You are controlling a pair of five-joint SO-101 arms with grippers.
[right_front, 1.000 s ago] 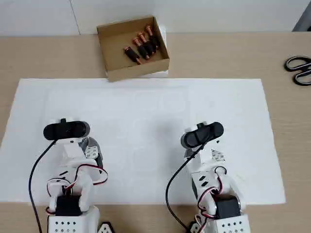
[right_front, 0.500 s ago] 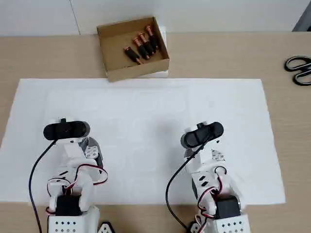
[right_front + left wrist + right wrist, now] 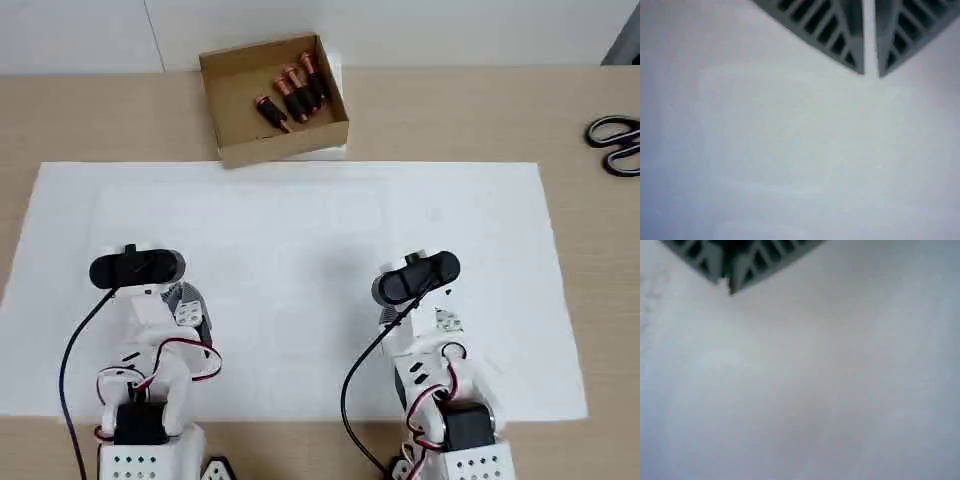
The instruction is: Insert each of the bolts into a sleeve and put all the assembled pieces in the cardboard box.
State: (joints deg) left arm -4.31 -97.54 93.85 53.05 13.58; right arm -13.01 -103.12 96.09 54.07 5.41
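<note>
From above, the cardboard box (image 3: 232, 82) holds four sleeved bolts (image 3: 293, 92) at the bench's (image 3: 450, 110) far side, well apart from both arms; in the left wrist view, the left jaws sit together but for a slit, empty over the white sheet (image 3: 790, 150); in the right wrist view, the right jaws sit together, empty.

The scissors (image 3: 614, 143) at the table's far right are cut off by the picture's edge, with just the handles in frame. In the cardboard box (image 3: 280, 143), the assembled pieces (image 3: 292, 95) are small, but one can tell where bolt meets sleeve. A white object (image 3: 325, 153) at the box's right is mostly hidden by it. The left gripper (image 3: 870, 74) and right gripper (image 3: 726, 287) look blurred, tips drawn together, their bodies cut off by the frame.
</note>
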